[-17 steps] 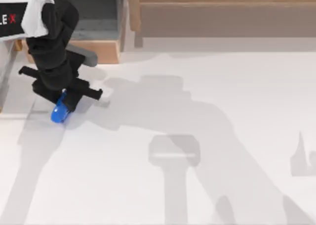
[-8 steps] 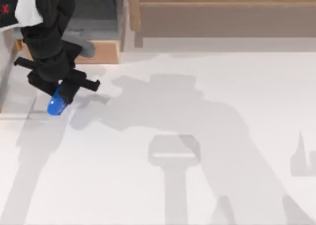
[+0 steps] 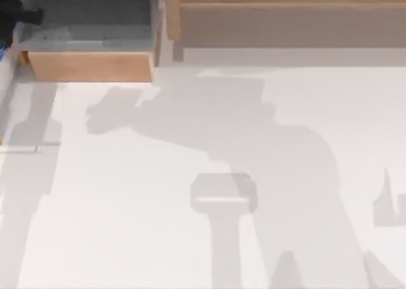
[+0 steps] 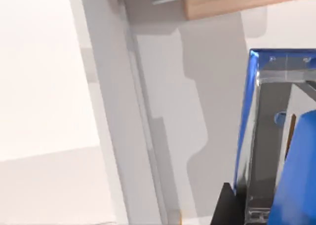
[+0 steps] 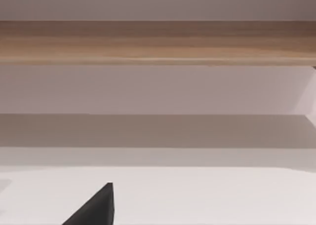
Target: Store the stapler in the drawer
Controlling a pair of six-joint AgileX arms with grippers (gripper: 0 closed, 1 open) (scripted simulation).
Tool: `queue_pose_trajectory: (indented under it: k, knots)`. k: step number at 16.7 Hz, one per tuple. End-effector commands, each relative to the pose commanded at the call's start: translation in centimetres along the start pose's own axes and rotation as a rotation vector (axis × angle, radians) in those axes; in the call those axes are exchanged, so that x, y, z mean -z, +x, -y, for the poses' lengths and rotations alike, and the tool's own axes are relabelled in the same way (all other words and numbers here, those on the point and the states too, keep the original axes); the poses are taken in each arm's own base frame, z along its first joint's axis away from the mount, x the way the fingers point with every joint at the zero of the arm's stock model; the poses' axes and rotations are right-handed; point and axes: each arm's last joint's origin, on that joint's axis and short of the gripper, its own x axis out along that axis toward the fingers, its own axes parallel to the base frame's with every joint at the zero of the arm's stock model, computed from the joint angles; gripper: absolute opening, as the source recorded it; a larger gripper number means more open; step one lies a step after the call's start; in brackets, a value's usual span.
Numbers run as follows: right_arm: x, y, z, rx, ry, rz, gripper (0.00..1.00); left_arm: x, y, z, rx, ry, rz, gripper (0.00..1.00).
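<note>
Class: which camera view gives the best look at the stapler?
The left wrist view: the stapler appears close up, blue shell and silver metal underside, beside a dark finger of the left gripper. The top view catches just a blue sliver at its left edge.

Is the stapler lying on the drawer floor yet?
No. The drawer shows bare grey floor in the top view, while the stapler sits close against the left wrist camera.

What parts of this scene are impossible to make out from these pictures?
- Left gripper: top view's left edge cuts it off; its grip can't be judged.
- Stapler: left wrist view's edge cuts it off.
- Drawer: top edge crops its back.
- Right gripper: one dark tip shows in the right wrist view.
</note>
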Motion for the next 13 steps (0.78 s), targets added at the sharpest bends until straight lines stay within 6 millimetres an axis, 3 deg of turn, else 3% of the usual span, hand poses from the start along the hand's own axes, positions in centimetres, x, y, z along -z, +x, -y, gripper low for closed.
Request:
queue_pose_trajectory:
  k: [3, 7, 10, 13]
  knots:
    - [0.0, 0.0, 0.0, 0.000, 0.000, 0.000, 1.00, -0.1, -0.3, -6.2, -0.046, -0.106, 0.005, 0.00]
    - [0.0, 0.0, 0.0, 0.000, 0.000, 0.000, 1.00, 0.9, 3.3, -12.9, -0.051, -0.208, -0.068, 0.00]
    - [0.0, 0.0, 0.0, 0.000, 0.000, 0.000, 1.00, 1.7, 7.6, -15.0, -0.003, -0.224, -0.160, 0.00]
    - [0.0, 0.0, 0.0, 0.000, 0.000, 0.000, 1.00, 2.1, 10.6, -15.3, 0.047, -0.208, -0.236, 0.00]
